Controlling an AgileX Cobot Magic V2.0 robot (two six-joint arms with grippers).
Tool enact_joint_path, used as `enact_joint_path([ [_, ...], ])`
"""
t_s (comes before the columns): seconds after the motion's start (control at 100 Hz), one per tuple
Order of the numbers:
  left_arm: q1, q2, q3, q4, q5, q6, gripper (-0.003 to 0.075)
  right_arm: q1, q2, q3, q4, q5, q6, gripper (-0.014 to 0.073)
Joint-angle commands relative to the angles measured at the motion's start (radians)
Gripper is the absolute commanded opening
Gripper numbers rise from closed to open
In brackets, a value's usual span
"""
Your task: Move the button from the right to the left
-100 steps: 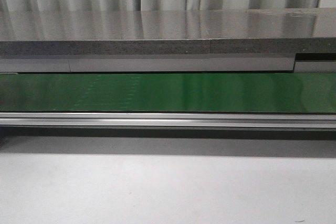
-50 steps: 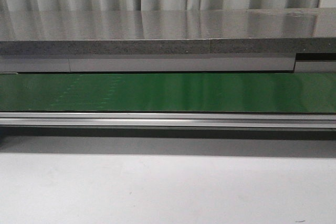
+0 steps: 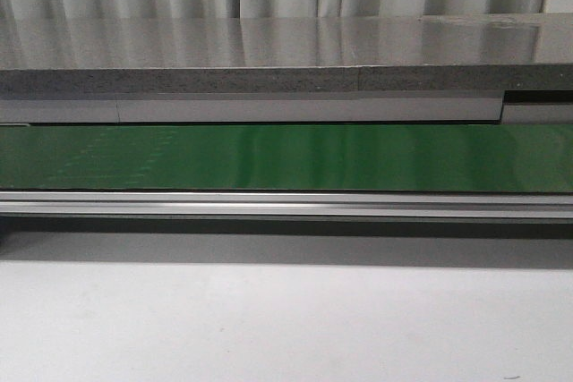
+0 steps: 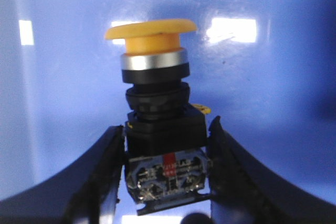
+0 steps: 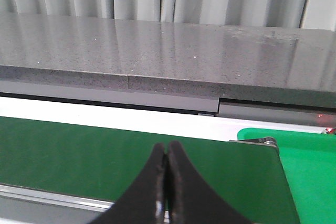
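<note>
The button (image 4: 157, 103) has a yellow-orange mushroom cap, a silver ring and a black blocky body with a red mark. It shows only in the left wrist view, against a glossy blue surface (image 4: 273, 93). My left gripper (image 4: 167, 140) is shut on the button's black body, one finger on each side. My right gripper (image 5: 167, 153) is shut and empty, its fingertips pressed together over the green conveyor belt (image 5: 79, 150). Neither gripper nor the button shows in the front view.
The green belt (image 3: 286, 157) runs across the front view behind a metal rail (image 3: 286, 205), with a grey stone counter (image 3: 269, 51) and curtains behind. A white table surface (image 3: 286, 328) lies in front. A lighter green belt section (image 5: 310, 166) adjoins the belt's end.
Faint marks on the green belt have shifted toward the left between frames. Nothing else differs in the front view.
</note>
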Motion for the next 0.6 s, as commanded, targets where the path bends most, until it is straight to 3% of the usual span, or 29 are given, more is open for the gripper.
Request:
enact_joint_path([
  [0.0,0.002,-0.021,-0.025,-0.010,-0.035,0.000,0.0155,0.000,0.012,-0.026,0.006,-0.074,-0.006,-0.0059],
  [0.12,0.002,-0.003,-0.025,-0.010,-0.038,0.000,0.0206,0.000,0.012,-0.026,0.006,-0.074,-0.006,-0.0059],
  [0.36,0.002,-0.003,-0.029,-0.010,-0.029,-0.002,0.0502,0.000,0.012,-0.026,0.006,-0.074,-0.006,-0.0059],
  [0.59,0.002,-0.015,-0.045,0.036,-0.008,-0.004,0.0533,0.000,0.012,-0.026,0.006,-0.074,-0.006,-0.0059],
])
